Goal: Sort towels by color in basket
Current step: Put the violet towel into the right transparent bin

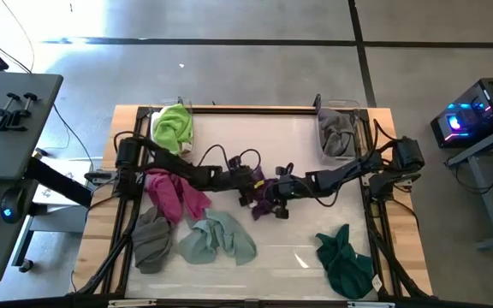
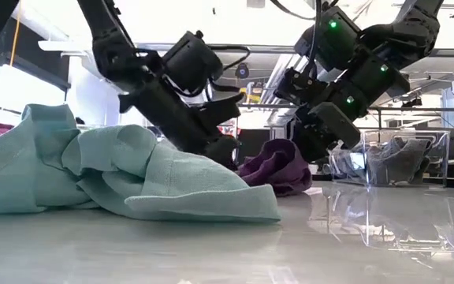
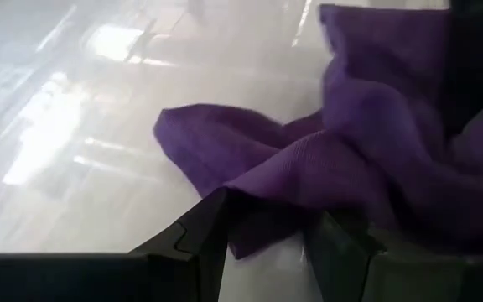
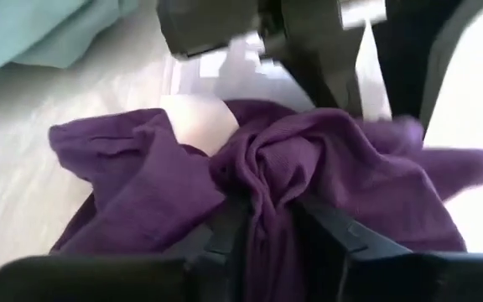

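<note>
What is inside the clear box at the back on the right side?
A grey towel lies bunched inside the clear bin at the table's back right corner. Whether anything is under that towel cannot be seen, because the towel covers the bottom.

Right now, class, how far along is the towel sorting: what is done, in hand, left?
Done: a lime green towel and a grey towel sit in bins at the table's far edge. In hand: the right gripper pinches the purple towel. Left: magenta, grey-brown, mint, dark green towels.
</note>
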Controlling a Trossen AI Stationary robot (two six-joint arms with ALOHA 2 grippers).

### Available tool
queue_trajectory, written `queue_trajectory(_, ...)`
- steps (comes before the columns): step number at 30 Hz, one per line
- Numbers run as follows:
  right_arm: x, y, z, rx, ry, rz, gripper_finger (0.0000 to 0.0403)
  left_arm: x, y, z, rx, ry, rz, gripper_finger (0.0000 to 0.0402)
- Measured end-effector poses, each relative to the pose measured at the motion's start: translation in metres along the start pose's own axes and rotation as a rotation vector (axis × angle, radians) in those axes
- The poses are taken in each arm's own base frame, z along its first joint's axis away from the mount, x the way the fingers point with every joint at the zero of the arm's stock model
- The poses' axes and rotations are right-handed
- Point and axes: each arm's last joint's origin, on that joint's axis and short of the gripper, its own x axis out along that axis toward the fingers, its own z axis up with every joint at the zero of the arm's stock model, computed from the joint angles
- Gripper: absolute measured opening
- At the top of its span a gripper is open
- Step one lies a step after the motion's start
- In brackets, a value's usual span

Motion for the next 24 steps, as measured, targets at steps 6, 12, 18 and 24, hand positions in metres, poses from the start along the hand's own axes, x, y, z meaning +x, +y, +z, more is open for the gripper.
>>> queue_trajectory(6,0.0,0.0,0.006,-0.095,-0.03,-0.001,0.0179,0.0,-0.006,0.001,0.06,-0.026,-0.06,0.0135)
queue_trajectory(12,0.0,-0.008,0.01,-0.11,-0.05,-0.036,0.0256,-0.003,-0.014,0.001,0.108,-0.04,-0.109,0.0135)
queue_trajectory(18,0.006,-0.016,0.006,-0.05,-0.037,0.02,0.0269,-0.006,-0.023,0.003,0.182,-0.08,-0.122,0.0135)
queue_trajectory(24,0.02,-0.015,-0.006,-0.042,0.011,0.027,0.0239,-0.021,-0.03,0.011,0.285,-0.095,-0.065,0.0135)
